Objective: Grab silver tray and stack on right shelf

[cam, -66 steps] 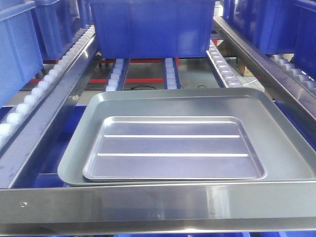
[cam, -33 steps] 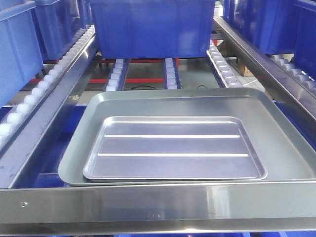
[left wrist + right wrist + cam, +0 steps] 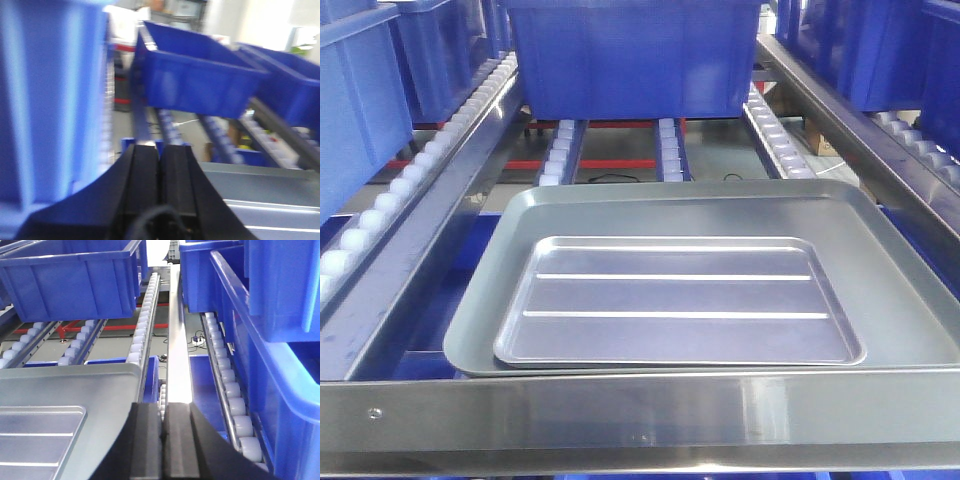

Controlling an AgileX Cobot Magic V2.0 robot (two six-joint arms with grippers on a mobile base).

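Above rack: L gripper [image 3: 160, 150] & R gripper [image 3: 163, 412] jaws closed, empty.

Black end effector [image 3: 162, 440] fingers, matte plastic

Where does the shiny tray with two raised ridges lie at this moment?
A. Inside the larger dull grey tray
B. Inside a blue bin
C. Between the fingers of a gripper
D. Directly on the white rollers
A: the silver tray rests flat within the rim of the larger grey tray, with no gripper touching it.
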